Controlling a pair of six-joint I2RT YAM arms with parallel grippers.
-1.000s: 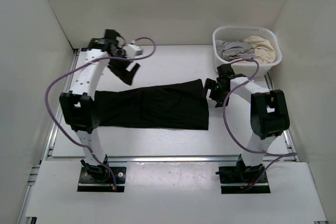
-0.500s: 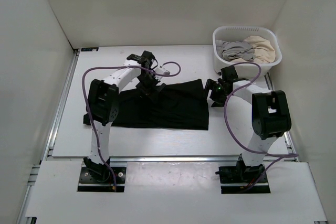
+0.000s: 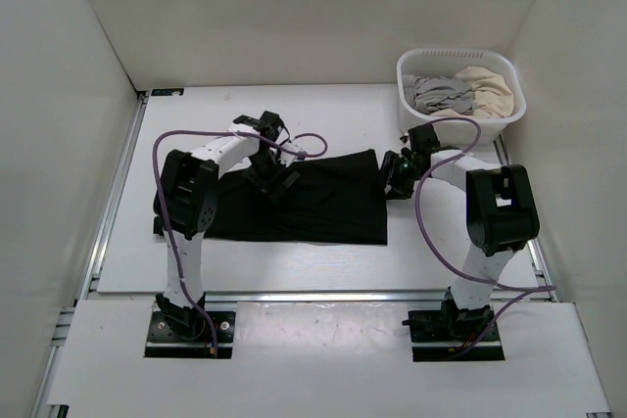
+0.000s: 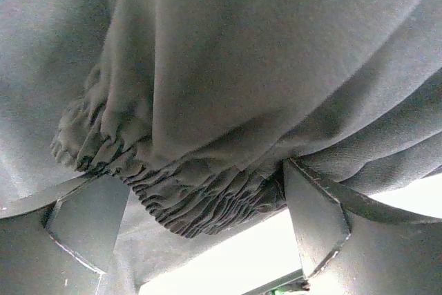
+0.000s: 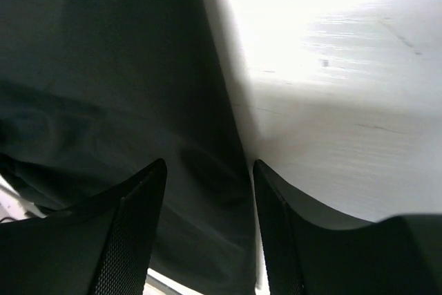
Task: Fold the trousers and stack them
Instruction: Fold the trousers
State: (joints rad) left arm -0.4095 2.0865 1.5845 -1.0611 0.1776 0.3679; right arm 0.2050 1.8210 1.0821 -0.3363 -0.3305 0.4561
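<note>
The black trousers (image 3: 323, 203) lie flat across the middle of the table. My left gripper (image 3: 272, 183) is low over their middle. In the left wrist view its fingers (image 4: 314, 215) stand wide apart, and the gathered elastic cuff of a trouser leg bunches between them. The left gripper (image 4: 197, 195) is open. My right gripper (image 3: 393, 173) is at the trousers' right edge. In the right wrist view it (image 5: 208, 165) is open, and the edge of the black fabric (image 5: 138, 101) lies between and beyond its fingers, on the white table.
A white laundry basket (image 3: 505, 70) with grey and beige clothes stands at the back right, just behind the right arm. White walls close in the table on the left, back and right. Purple cables loop from both arms.
My left gripper swung from the back left, open and empty, down onto the trousers' middle. My right gripper edged left to the trousers' right edge.
</note>
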